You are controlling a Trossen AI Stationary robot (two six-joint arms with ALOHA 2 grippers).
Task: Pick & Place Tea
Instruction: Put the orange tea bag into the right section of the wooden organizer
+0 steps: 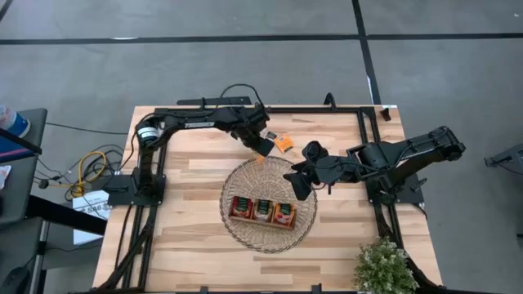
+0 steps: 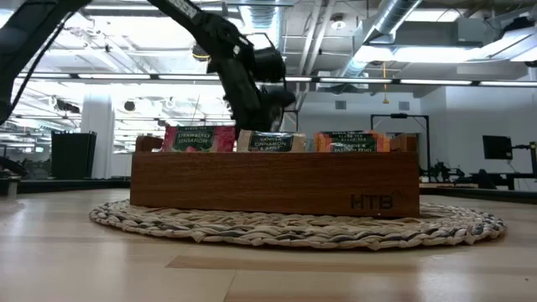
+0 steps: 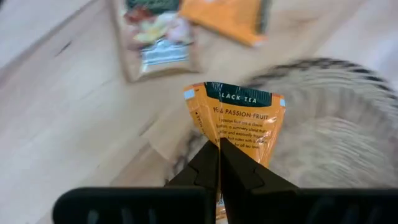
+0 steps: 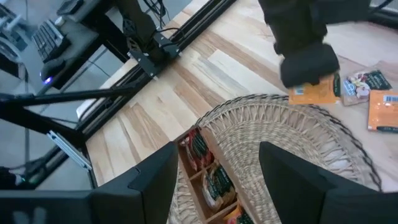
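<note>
Left gripper [image 3: 219, 163] is clamped on 1 orange sachet [image 3: 236, 118], label reads black tea, passion fruit; in the wrist view the 2 fingers meet on its lower edge. From above, that gripper [image 1: 263, 145] sits at the 12 o'clock edge of the wicker basket [image 1: 302, 233], just above the rim, sachet hanging at the fingertips. The sachet is clear of the table. Right gripper [image 4: 217, 168] waits with fingers spread, holding nothing, at the basket's 2 o'clock side. Wooden tray [image 1: 261, 211] sits near the basket's center, 3 compartments, all already showing sachets: low view shows packets standing up above the tray wall [image 2: 277, 180], red at one end, pale in the middle, orange at the other. Still loose on the table [image 1: 188, 245]: at least 2 more sachets just past the basket at 12 to 1 o'clock, 1 pale [image 4: 364, 82] and 1 orange [image 4: 382, 109]. Judgement: well along, tray mostly stocked, this sachet grasped but not yet placed, 2 or so left after it. Orange compartment looks like its likely destination.
</note>
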